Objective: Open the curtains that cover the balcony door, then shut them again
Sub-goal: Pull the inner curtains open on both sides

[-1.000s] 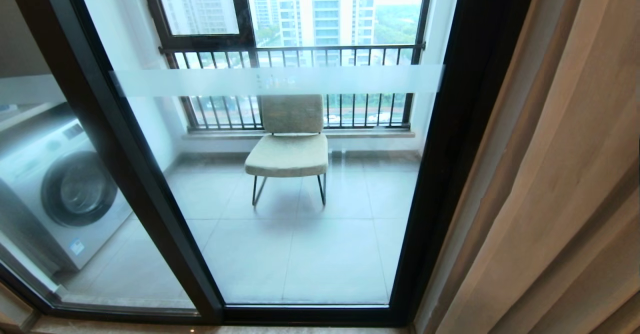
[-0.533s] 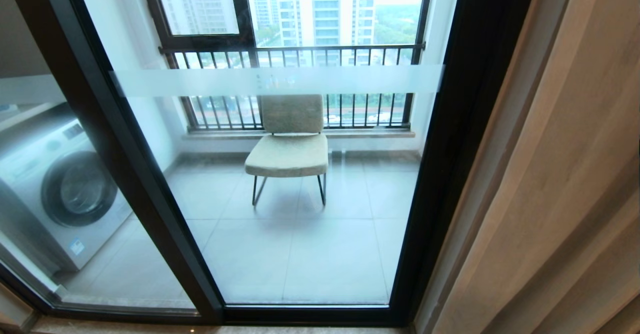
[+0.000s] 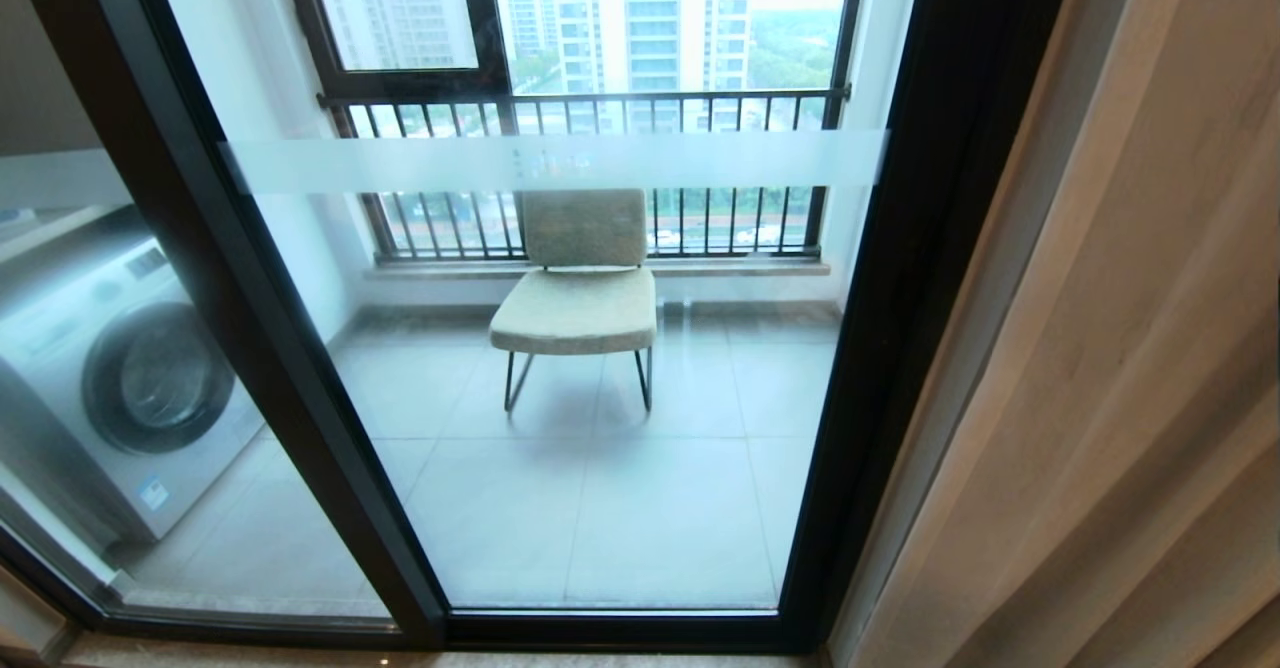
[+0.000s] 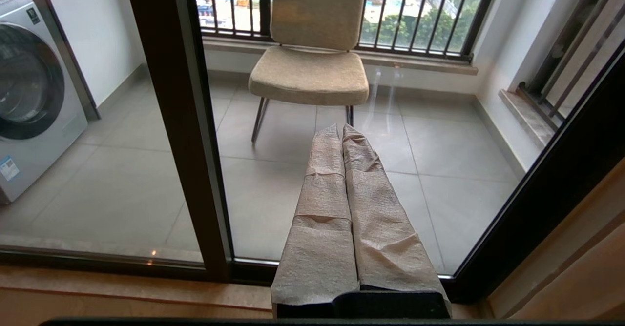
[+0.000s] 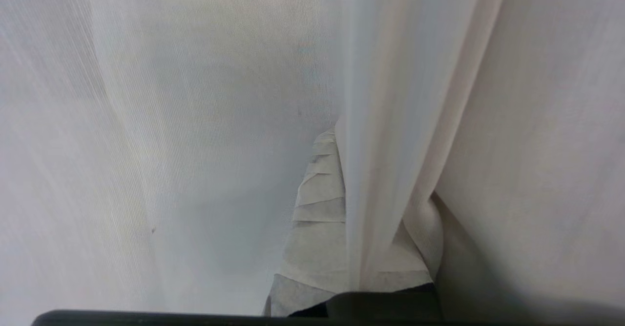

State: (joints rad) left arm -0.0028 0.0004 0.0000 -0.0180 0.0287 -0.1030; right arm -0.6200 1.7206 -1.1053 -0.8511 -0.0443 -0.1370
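Observation:
The curtains (image 3: 1130,348) hang bunched at the right of the head view, thick beige pleats beside the dark frame. The balcony door (image 3: 900,278) stands uncovered, with a frosted strip (image 3: 700,158) across its glass. Neither gripper shows in the head view. In the right wrist view, my right gripper (image 5: 339,127) is shut on a fold of the white sheer curtains (image 5: 385,170). The cloth runs down between its taped fingers (image 5: 317,204) and hides one of them. My left gripper (image 4: 341,128) is shut and empty, pointing at the door glass low down, apart from it.
Behind the glass are a beige chair (image 3: 580,288) on the tiled balcony floor, a washing machine (image 3: 120,368) at the left and a window with black railing bars (image 3: 600,108). A wooden sill (image 4: 122,292) runs along the door's bottom rail.
The folds of the beige curtain at the right have shifted a little. The door, the chair and the rest of the scene are unchanged.

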